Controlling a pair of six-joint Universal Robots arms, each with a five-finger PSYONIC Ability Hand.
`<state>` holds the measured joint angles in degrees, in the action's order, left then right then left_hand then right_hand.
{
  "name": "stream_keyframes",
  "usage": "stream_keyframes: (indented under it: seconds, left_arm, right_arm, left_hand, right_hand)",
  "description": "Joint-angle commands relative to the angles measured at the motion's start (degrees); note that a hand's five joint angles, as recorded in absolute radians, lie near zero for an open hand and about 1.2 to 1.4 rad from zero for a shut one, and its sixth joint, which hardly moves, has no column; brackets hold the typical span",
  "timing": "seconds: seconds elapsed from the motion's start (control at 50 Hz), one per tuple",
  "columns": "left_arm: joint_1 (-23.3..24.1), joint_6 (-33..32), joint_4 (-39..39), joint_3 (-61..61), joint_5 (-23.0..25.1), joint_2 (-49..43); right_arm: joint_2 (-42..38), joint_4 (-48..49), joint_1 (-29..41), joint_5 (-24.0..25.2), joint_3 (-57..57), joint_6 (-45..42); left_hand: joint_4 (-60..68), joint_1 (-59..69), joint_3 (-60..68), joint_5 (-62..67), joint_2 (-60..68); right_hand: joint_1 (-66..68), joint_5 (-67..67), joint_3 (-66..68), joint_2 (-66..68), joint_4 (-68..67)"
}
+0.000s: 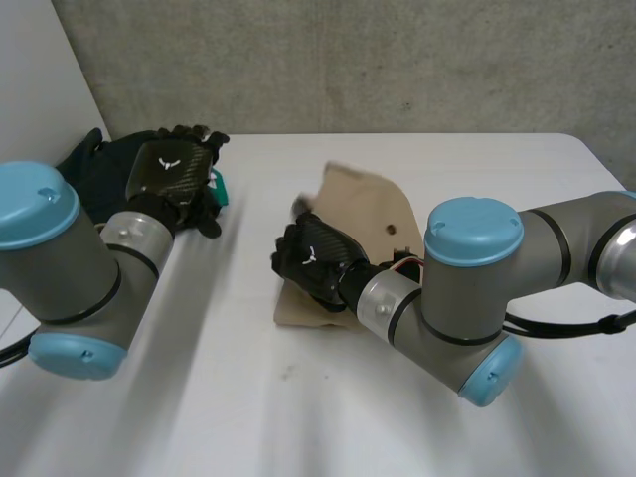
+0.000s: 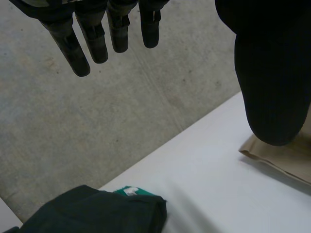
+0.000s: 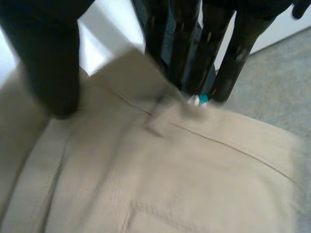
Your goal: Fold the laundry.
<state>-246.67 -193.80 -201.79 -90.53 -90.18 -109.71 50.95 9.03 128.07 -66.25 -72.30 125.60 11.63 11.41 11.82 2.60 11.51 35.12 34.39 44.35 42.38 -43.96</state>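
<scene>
Seams of the folded beige twill garment [image 3: 170,170] are revealed by the right wrist view, right at the half-closed fingers of the right hand [image 3: 194,48]. In the head view it is laid mid white table [image 1: 248,397], its length pointed away from the robot. The left hand [image 2: 95,39] is held open and empty.

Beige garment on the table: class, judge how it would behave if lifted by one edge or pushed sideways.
The beige garment would probably droop if lifted: it lies in soft layers, not as a stiff sheet. Its ribbed weave in the right wrist view looks thick, so perhaps some weight. Pushed, it would likely bunch on the white table rather than slide.
</scene>
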Motion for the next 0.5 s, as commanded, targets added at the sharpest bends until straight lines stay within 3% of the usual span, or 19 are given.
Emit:
stream_keyframes:
  seconds: [0.02, 0.06, 0.14, 0.2, 0.32, 0.42, 0.5]
  left_arm:
    - [1.45, 0.26, 0.52, 6.58, 0.09, -4.19]
    - [2.41, 0.35, 0.52, 8.43, 0.18, -5.42]
    - [6.19, 0.79, 1.57, 14.66, 0.35, -10.42]
    - [8.3, 1.23, 3.33, 17.92, 1.49, -13.59]
    - [12.96, 4.21, 11.58, 28.29, 8.53, -23.26]
    - [13.67, 4.92, 18.62, 35.15, 6.34, -29.41]
    - [13.49, 4.57, 22.32, 37.35, 1.86, -32.41]
  right_arm:
    - [6.24, -1.12, -3.52, -1.07, -0.03, 26.68]
    - [10.11, -1.12, -5.45, -1.68, 0.23, 37.28]
    - [11.01, -2.43, -9.58, -2.73, 0.67, 49.0]
    - [10.31, -4.37, -11.52, -4.84, 1.11, 49.74]
    - [3.37, -12.8, -13.11, -10.03, 8.13, 46.67]
    - [-5.33, -21.41, -13.11, -10.04, 17.09, 45.79]
    - [-11.31, -27.66, -13.11, -9.86, 23.25, 45.26]
  left_hand:
    - [-1.63, -1.41, -1.82, -2.6, -1.51]
    - [-1.63, -1.41, -1.82, -2.6, -1.51]
    - [-1.63, -1.41, -1.82, -2.6, -1.51]
    - [-1.63, -1.41, -1.82, -2.6, -1.51]
    - [-1.59, -1.36, -1.78, -2.56, -1.46]
    - [0.59, 0.82, 0.4, -0.38, 0.71]
    - [0.6, 0.83, 0.41, -0.37, 0.73]
  right_hand:
    - [-25.12, -34.39, -34.35, -32.38, 33.96]
    - [-25.12, -34.39, -34.35, -32.38, 33.96]
    - [-25.12, -34.39, -34.35, -32.38, 33.96]
    - [-25.12, -34.39, -34.35, -32.38, 33.96]
    - [-25.12, -34.39, -34.35, -32.38, 33.96]
    - [-25.12, -34.39, -34.35, -32.38, 33.96]
    - [-25.12, -34.39, -34.35, -32.38, 33.96]
